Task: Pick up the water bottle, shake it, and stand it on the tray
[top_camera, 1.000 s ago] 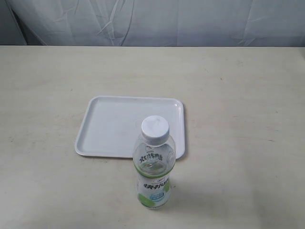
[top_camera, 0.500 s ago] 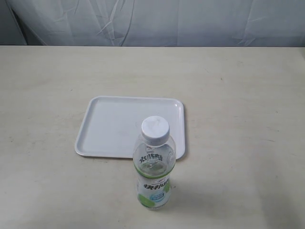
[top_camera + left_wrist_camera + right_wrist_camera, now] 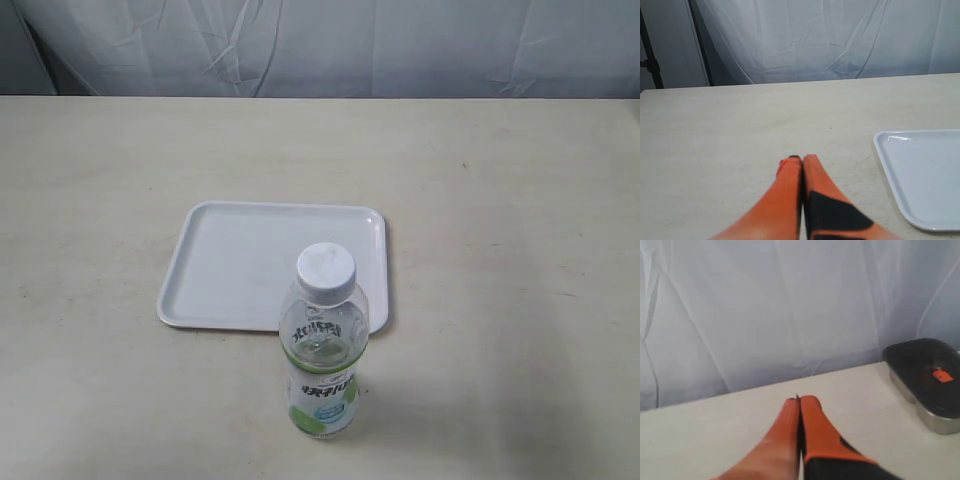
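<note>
The water bottle stands upright on the table, clear with a white cap and a white-and-green label, just in front of the tray's near right corner. The white tray lies flat and bare behind it; its rim also shows in the left wrist view. Neither gripper appears in the exterior view. My left gripper is shut with nothing between its orange fingers, over bare table beside the tray. My right gripper is shut too, holding nothing, with no task object in its view.
A beige table carries everything, backed by a white cloth curtain. In the right wrist view a metal container with a dark inside stands on the table near the curtain.
</note>
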Tool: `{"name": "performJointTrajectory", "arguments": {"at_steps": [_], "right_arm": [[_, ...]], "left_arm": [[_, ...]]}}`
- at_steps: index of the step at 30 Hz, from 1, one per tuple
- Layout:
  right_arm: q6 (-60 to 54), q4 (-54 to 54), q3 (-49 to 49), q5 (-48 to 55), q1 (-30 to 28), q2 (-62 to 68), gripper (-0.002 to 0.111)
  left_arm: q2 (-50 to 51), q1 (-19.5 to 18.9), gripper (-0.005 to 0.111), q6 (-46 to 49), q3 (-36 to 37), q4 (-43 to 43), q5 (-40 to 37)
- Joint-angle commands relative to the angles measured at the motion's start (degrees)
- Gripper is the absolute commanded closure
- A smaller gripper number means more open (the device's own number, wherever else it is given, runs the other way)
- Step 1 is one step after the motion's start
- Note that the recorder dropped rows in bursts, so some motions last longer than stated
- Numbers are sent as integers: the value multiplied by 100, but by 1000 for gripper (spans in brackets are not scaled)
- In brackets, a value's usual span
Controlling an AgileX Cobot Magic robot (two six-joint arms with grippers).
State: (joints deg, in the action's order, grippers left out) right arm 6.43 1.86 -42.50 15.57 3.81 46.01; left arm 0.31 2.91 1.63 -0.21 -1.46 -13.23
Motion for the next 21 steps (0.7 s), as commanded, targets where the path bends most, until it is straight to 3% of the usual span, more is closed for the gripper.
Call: {"name": "performJointTrajectory", "arguments": {"at_steps": [1,6,10,14,17,21], "right_arm": [[-2072,2042,484,-405,636,162,109],[-3350,3501,1604,-1424,1884,20,109],[-3365,3464,2435,-2290,3223,-4,109],[-3347,3200,2630,-2626,4188,-4,104],[-3347,2375,2630,-2626,4766,-4,84],[-3347,2176,2630,-2655,5301,-4,33]], "left_arm": [[-31,13,106,4,21,-6,36],[-31,13,106,4,21,-17,36],[-31,13,106,4,21,-17,36],[-31,13,106,4,21,-17,36],[-31,13,106,4,21,-17,36],[-31,13,106,4,21,-17,36]]}}
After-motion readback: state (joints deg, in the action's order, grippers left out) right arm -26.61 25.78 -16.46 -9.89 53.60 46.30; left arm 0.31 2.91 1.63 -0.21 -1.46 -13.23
